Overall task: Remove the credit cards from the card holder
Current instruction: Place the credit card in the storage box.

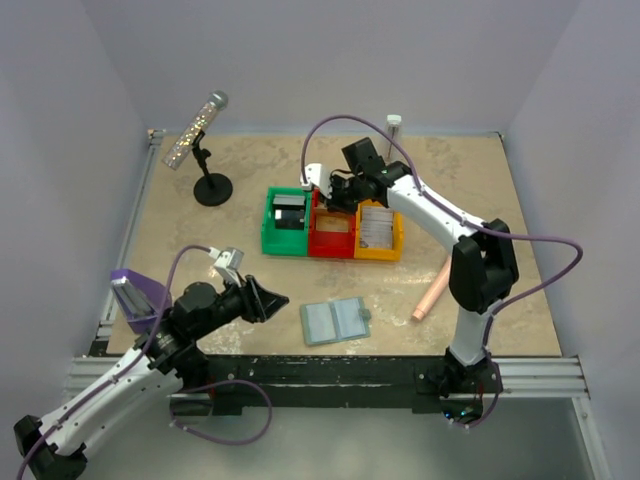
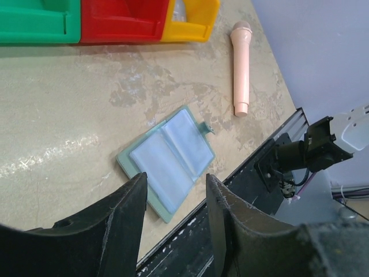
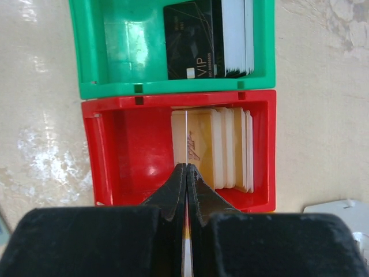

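- Right gripper: jaws pinched tight on a thin credit card, held edge-on over the red bin, far centre.
- Left gripper: half open, empty, just left of the card holder.
- Card holder: lies open, near centre; pockets seemingly empty.
- Step, as judged: binning this card. Next: lower it, release it beside the stack.

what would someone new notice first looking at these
The row of green bin, red bin and yellow bin mid-table stands out, all with cards inside. Over the red bin the right tool is shut on a thin card seen edge-on. Near the front edge the pale blue card holder lies open and flat, the left tool open beside it, not touching.
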Motion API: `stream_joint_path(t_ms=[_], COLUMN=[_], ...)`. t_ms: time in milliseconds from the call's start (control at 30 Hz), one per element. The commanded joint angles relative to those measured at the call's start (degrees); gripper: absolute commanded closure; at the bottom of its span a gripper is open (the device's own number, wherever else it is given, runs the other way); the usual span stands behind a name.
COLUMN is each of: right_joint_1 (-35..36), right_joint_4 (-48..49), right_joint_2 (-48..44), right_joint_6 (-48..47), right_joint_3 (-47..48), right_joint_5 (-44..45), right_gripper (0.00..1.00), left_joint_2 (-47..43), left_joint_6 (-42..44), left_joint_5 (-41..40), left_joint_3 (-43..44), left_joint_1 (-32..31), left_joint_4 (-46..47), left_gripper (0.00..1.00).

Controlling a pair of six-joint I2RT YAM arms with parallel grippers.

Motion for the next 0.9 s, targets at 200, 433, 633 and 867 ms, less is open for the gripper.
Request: stream_joint_path(t_ms=[200, 433, 633, 867], right_joint_1=[-0.57, -0.57, -0.65, -1.36], right_joint_4=[5.58, 4.97, 4.79, 1.73], right_joint_2=[2.66, 4.42, 5.12, 5.91], right_joint_6=[0.44, 0.18, 0.09, 0.18], right_joint_3=[1.29, 0.76, 0.06, 1.45], right_joint_5=[-2.62, -4.11, -4.64, -5.69], right_gripper=[1.00, 1.00, 1.00, 1.00], left_joint_2=[2.90, 4.66, 5.98, 7.04], left_joint_6=[2.58, 2.23, 1.97, 2.06], left_joint_5=[-0.99, -0.82, -0.46, 0.24], left_joint_3=[3.39, 3.13, 2.43, 2.25], left_joint_1=[0.11, 0.20, 0.20, 0.20], left_joint_4=[-0.12, 1.02, 2.51, 3.39], left_gripper=[0.51, 0.50, 0.51, 0.50])
